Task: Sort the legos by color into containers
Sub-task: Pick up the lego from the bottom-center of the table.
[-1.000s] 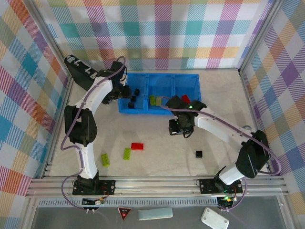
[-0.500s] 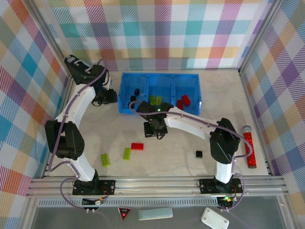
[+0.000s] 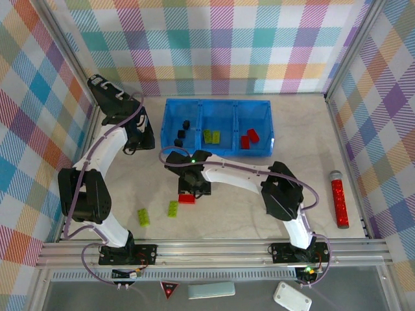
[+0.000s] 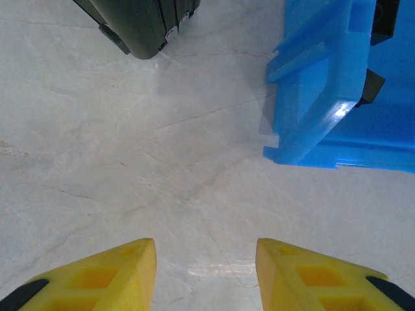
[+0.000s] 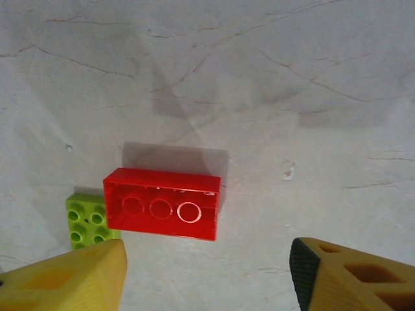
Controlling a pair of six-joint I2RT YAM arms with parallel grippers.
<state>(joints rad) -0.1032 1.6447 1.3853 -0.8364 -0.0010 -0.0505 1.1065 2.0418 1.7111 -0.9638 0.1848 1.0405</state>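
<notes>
left claw (image 4: 206,247) parted above table (image 4: 117,162); blue tray (image 4: 318,91) corner upper right, black case (image 4: 139,23) top.

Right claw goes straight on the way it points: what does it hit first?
Likely the red brick, ahead of the open right claw and a little left of centre; otherwise the bare table. Depth is unclear.

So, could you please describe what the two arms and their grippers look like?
The left arm and right arm have white shells, black joints and a mauve cable looping along each; a green light glows on the right one. The left gripper and right gripper have yellow wedge-shaped fingers with black pads.
</notes>
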